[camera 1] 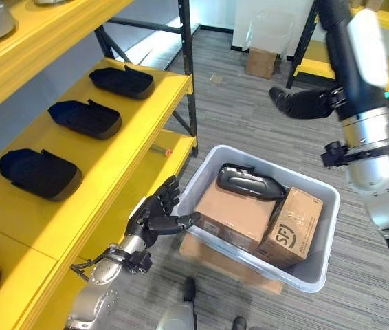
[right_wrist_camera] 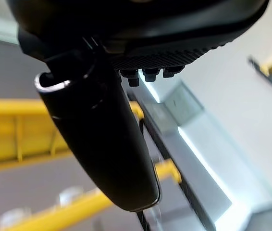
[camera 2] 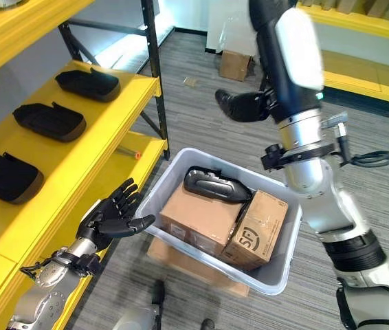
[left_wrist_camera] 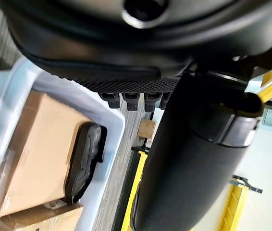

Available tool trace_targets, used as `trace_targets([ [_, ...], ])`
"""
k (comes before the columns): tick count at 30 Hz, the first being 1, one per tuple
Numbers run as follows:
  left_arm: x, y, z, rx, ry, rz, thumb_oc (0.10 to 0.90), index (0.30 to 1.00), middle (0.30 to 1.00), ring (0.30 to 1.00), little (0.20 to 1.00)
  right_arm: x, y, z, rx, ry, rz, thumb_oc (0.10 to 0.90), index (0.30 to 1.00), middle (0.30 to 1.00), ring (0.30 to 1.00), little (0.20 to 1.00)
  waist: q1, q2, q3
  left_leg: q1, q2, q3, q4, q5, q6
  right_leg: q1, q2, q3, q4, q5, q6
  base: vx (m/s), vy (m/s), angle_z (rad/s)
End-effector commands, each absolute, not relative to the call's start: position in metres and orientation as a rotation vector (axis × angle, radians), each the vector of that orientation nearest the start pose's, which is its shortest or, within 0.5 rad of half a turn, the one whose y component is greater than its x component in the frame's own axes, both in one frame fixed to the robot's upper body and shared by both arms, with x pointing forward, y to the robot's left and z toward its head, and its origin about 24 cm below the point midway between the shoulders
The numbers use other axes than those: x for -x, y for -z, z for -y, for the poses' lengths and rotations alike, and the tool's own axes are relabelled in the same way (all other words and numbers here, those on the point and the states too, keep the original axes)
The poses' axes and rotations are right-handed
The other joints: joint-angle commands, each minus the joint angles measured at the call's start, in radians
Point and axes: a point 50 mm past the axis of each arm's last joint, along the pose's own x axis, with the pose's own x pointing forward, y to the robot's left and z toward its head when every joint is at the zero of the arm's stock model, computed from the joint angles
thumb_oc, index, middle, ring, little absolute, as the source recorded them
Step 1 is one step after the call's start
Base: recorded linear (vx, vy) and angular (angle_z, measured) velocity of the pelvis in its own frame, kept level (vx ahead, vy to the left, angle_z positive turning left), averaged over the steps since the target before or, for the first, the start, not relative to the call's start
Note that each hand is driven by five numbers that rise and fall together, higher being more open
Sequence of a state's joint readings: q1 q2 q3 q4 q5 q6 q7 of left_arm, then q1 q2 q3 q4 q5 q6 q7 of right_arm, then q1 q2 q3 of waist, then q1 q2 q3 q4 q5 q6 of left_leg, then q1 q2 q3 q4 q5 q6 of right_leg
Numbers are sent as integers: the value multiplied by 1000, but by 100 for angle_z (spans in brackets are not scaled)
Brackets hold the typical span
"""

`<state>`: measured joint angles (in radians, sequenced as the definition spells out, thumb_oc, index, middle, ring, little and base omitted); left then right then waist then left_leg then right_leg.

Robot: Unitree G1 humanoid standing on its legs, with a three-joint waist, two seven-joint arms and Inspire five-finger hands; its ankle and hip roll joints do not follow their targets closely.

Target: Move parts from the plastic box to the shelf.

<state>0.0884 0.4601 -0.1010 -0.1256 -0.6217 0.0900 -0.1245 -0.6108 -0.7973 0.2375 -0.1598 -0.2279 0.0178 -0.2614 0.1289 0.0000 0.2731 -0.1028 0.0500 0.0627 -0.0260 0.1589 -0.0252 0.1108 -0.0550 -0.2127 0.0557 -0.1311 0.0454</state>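
Left hand (camera 1: 154,214) hung, fingers spread and empty, just beside the plastic box (camera 1: 317,268). One black part (camera 1: 249,182) lay in the box on cardboard cartons (camera 1: 238,213); three parts (camera 1: 84,117) sat on the shelf (camera 1: 132,141) beyond the hand. Right hand (camera 1: 304,102) was raised well above, relaxed, empty.

Left wrist view: part (left_wrist_camera: 82,161) ahead of the fingers, untouched. Judged mostly done; one left.

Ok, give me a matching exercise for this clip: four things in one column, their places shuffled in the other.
Things:
1. left hand
2. right hand
3. black part
4. three dark parts

Places:
A. in a row on the yellow shelf
B. on the cardboard boxes in the plastic box
C. open, beside the plastic box's rim
D. raised above the floor beyond the box

Pairs: 1-C, 2-D, 3-B, 4-A
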Motion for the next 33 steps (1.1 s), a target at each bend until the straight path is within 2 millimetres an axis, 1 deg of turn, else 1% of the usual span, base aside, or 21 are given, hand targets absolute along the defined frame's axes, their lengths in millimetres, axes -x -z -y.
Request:
trace_targets([
  [1, -250, -108, -194, 131, 333, 164, 900, 1000, 1000, 1000, 1000, -290, -319, 179, 942, 288, 1025, 900, 1000, 1000, 1000, 1000, -9, 2, 13, -71, -10, -30, 42, -92, -38, -66, -22, 12, 29, 28, -12, -143, 11, 12],
  [6, -255, -122, -190, 135, 351, 229, 900, 1000, 1000, 1000, 1000, -294, -327, 178, 908, 403, 1030, 900, 1000, 1000, 1000, 1000, -3, 28, 86, -116, -32, -46, 50, -88, -25, -133, -22, 11, 76, 14, -17, -90, 14, 8],
  [7, -255, -123, -189, 137, 352, 233, 900, 1000, 1000, 1000, 1000, -296, -328, 179, 861, 410, 1000, 900, 1000, 1000, 1000, 1000, -2, 34, 101, -122, -36, -49, 51, -88, -21, -147, -22, 15, 86, 11, -19, -29, 21, 4],
  [9, -255, -125, -186, 153, 358, 233, 900, 1000, 1000, 1000, 1000, -298, -324, 180, 788, 407, 947, 900, 1000, 1000, 1000, 1000, -8, 43, 121, -128, -41, -50, 50, -88, -18, -171, -23, 17, 101, 10, -19, -11, 34, 0],
  [12, -256, -130, -182, 150, 353, 259, 900, 1000, 1000, 1000, 1000, -297, -319, 177, 738, 436, 929, 900, 1000, 1000, 1000, 1000, -22, 60, 151, -132, -47, -46, 49, -90, -12, -204, -23, 25, 125, 6, -22, -1, 59, 1],
  [17, -257, -137, -178, 164, 336, 285, 900, 1000, 1000, 1000, 1000, -295, -316, 174, 707, 498, 943, 900, 1000, 1000, 1000, 1000, -41, 90, 193, -146, -61, -37, 58, -97, -3, -261, -26, 42, 173, -6, -26, -1, 59, -6],
  [19, -258, -138, -176, 167, 335, 283, 900, 1000, 1000, 1000, 1000, -297, -313, 171, 704, 493, 910, 900, 1000, 1000, 1000, 1000, -46, 104, 210, -158, -71, -34, 74, -102, 2, -291, -31, 49, 204, -12, -26, 3, 45, -12],
  [26, -257, -142, -174, 164, 327, 295, 900, 1000, 1000, 1000, 1000, -299, -307, 167, 714, 475, 890, 900, 1000, 1000, 1000, 1000, -60, 127, 247, -181, -84, -21, 94, -106, 13, -355, -40, 64, 269, -24, -25, -1, 32, -9],
  [29, -257, -142, -174, 171, 320, 298, 900, 1000, 1000, 1000, 1000, -300, -306, 165, 705, 462, 902, 900, 1000, 1000, 1000, 1000, -63, 135, 247, -196, -88, -19, 100, -105, 16, -383, -39, 69, 294, -32, -27, 2, 44, -13],
  [33, -257, -141, -171, 178, 302, 297, 900, 1000, 1000, 1000, 1000, -296, -301, 160, 736, 419, 884, 900, 1000, 1000, 1000, 1000, -74, 152, 247, -242, -98, -14, 125, -109, 21, -462, -41, 80, 364, -50, -28, -3, 58, -13],
])
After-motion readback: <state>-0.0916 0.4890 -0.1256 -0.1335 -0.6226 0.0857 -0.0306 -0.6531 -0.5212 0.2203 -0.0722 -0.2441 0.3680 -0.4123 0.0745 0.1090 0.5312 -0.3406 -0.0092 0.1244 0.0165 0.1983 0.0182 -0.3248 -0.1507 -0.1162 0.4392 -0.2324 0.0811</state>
